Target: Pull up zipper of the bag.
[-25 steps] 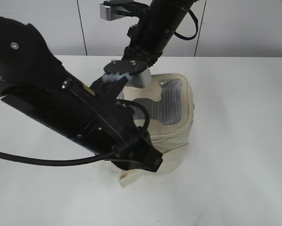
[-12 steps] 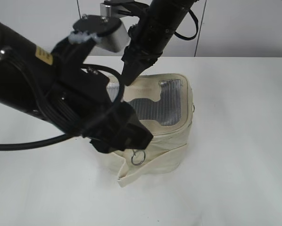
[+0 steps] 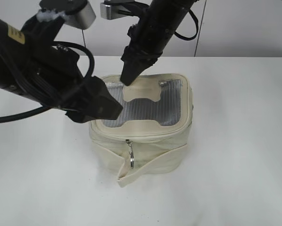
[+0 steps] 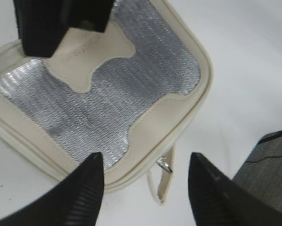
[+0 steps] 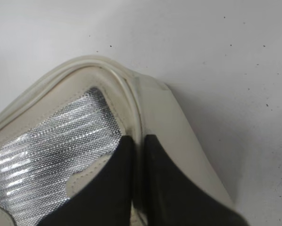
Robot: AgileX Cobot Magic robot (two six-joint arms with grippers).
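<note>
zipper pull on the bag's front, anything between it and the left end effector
Nothing visible. The left end effector hangs open above the bag near its front edge, and the ring pull shows uncovered between its fingers.

bag [image 5: 169, 132] cut off in right wrist view

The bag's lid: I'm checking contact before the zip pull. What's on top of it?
The right gripper, shut, pinches the bag's back rim between its tips.
</note>
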